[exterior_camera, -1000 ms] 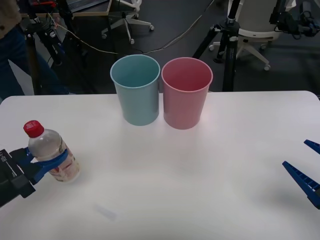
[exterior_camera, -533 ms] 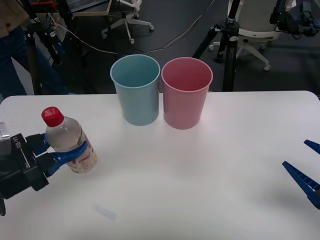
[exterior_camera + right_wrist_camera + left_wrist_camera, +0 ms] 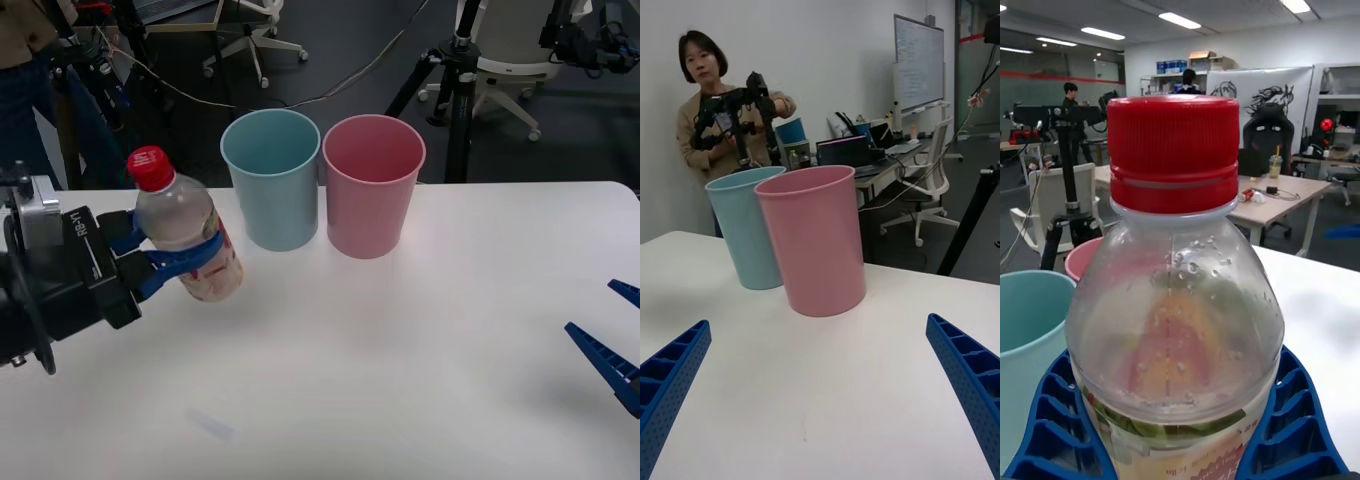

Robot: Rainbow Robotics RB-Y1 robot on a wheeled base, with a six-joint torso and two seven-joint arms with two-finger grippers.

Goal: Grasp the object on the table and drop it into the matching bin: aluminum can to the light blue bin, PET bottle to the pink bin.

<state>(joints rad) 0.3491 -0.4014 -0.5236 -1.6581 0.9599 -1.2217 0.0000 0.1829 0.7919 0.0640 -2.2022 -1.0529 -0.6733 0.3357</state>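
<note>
White and smooth, the table (image 3: 400, 350) fills the front view with rounded far corners; its broad middle and near half lie bare. At the far edge stand two tall tapered plastic bins with rolled rims, the light blue bin (image 3: 272, 180) just beside the pink bin (image 3: 372, 186), almost touching. Toward the table's left edge the left claw (image 3: 178, 262) is clamped around the middle of the clear bottle (image 3: 187, 228), which tilts, lifted clear of the tabletop, its red cap (image 3: 150, 167) uppermost and its label low on the body. The bottle hangs near the light blue bin, apart from it. At the table's right edge the right claw (image 3: 622, 330) hovers well above the tabletop, its ribbed blue fingers spread and holding nothing.

In the right wrist view, the two blue fingers (image 3: 970, 375) stand wide apart over bare tabletop, the pink bin (image 3: 814, 238) ahead and the light blue bin (image 3: 746, 226) behind its side.

In the left wrist view, ribbed blue fingers (image 3: 1300, 427) cup the bottle (image 3: 1174, 330) on both sides. Droplets cling inside the clear plastic under the ridged cap (image 3: 1172, 154).
</note>
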